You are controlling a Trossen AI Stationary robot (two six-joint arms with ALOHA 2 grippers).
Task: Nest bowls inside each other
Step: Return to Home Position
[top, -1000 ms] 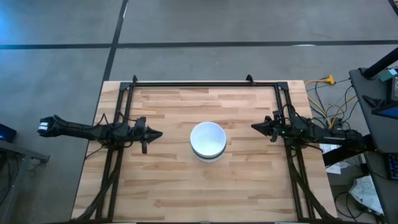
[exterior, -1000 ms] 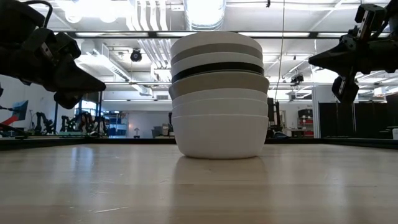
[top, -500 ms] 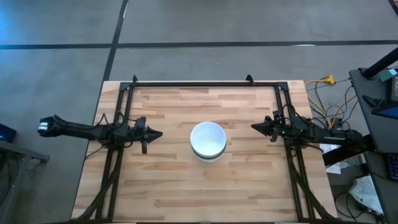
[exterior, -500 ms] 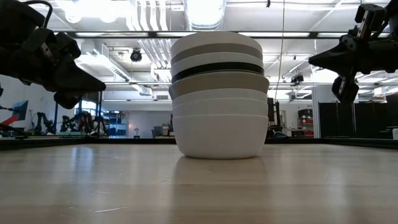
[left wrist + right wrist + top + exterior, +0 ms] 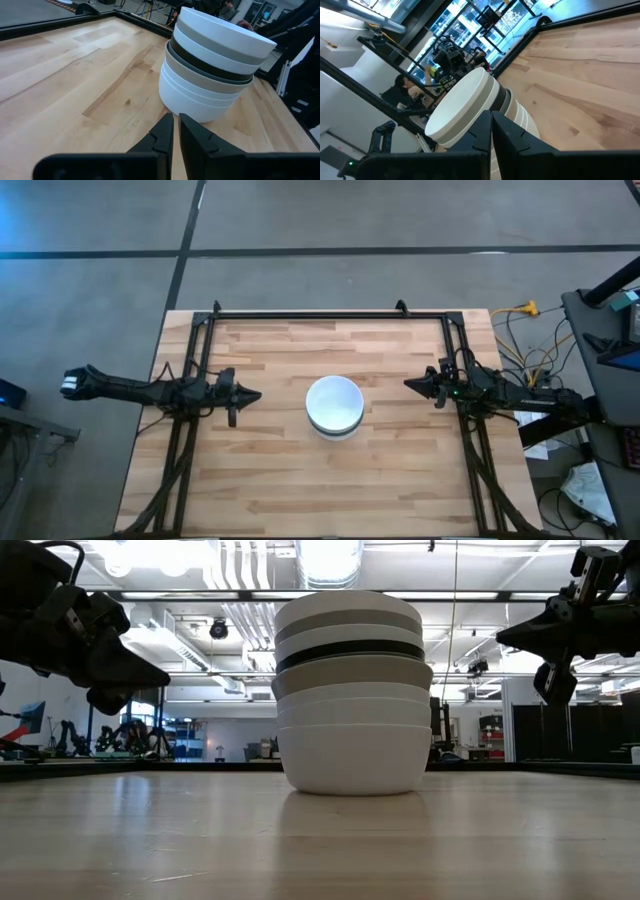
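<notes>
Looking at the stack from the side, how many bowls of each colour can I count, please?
White bowls: 5 showing
Grey bowls: 2
Black bowl: 1
Total: 8 showing; one more, nested deeper, could be hidden.

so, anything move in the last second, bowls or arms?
Nothing visibly changed. The stack of bowls sits mid-table as before. The left tool and right tool are where they were, one on each side of the stack and clear of it.
</notes>
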